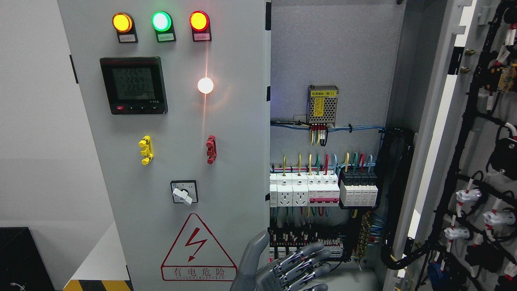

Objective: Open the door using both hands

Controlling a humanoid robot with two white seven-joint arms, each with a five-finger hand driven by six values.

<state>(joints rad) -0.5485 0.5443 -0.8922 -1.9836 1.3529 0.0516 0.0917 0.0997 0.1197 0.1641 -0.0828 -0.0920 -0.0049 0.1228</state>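
The grey electrical cabinet's left door (226,133) is closed, showing three lit lamps, a digital meter and a rotary switch. Its right door (448,133) is swung wide open to the right, so its inner face with black cable looms and white connectors shows. My left hand (301,264) rises from the bottom edge near the middle. The thumb points up by the closed door's right edge and the fingers (311,254) stretch right, in front of the cabinet's lower interior. They are spread and hold nothing. The right arm is out of view.
Inside the cabinet sit breakers and sockets (307,192), a small power supply (322,104) and coloured wiring. Yellow (146,150) and red (211,148) handles stick out of the closed door. A white wall lies left, with a black box (20,258) at the lower left.
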